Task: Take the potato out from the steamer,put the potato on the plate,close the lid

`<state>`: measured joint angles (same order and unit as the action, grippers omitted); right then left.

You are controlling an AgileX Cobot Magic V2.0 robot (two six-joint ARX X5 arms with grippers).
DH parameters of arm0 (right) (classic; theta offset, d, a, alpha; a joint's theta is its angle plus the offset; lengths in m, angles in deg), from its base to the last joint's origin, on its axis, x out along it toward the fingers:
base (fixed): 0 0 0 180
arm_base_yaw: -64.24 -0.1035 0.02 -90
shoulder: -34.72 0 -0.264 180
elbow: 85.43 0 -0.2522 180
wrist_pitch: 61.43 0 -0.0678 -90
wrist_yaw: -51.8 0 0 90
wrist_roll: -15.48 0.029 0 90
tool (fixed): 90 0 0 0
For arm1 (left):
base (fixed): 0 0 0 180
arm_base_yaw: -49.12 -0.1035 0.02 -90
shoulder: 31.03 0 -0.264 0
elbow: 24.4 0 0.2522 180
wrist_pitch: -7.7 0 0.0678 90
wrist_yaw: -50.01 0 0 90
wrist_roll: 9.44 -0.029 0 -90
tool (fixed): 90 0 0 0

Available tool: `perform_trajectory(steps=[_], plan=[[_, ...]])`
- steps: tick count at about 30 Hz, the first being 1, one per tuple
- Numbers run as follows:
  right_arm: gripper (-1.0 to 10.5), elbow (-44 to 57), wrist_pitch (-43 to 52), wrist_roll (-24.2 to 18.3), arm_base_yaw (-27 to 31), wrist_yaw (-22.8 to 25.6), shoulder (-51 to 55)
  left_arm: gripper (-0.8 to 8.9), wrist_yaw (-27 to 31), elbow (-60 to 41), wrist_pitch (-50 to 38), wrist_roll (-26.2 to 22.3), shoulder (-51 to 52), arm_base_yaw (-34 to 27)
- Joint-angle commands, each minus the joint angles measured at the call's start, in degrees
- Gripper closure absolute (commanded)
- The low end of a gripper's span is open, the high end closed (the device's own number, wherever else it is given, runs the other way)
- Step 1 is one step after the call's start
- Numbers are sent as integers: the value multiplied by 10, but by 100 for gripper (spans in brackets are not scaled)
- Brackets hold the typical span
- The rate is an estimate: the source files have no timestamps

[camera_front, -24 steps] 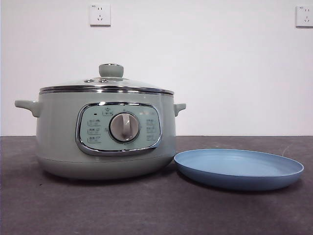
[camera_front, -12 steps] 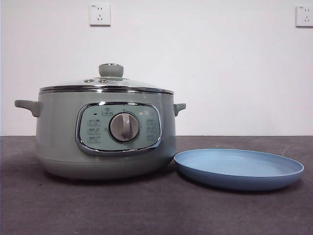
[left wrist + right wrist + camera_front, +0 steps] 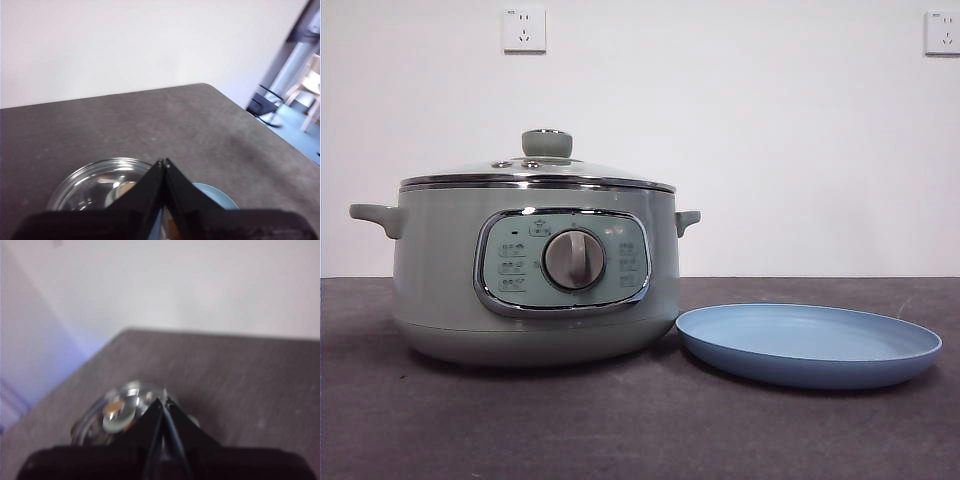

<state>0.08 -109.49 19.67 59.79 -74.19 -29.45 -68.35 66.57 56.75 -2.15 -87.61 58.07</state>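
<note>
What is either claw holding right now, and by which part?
Nothing. The left claw and the right claw are both shut on empty air above the table, and the lid sits untouched on the steamer.

No readable text anywhere. Steamer (image 3: 535, 265) panel (image 3: 563, 262): small icons/marks round dial (image 3: 574, 260), too small to read. No brands, nos. or signs legible elsewhere.
</note>
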Motion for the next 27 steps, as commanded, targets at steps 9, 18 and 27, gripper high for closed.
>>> perform_trajectory(steps=[9,18,27], plan=[[944,-85,-129,-127,-77,3,-87,810,-33,55,59,-43,-69,4],[328,-85,-122,-112,-85,49,-87,323,-2,55,53,-43,-71,10],[317,-85,-123,-111,-88,63,-87,323,30,55,40,-43,-101,60]])
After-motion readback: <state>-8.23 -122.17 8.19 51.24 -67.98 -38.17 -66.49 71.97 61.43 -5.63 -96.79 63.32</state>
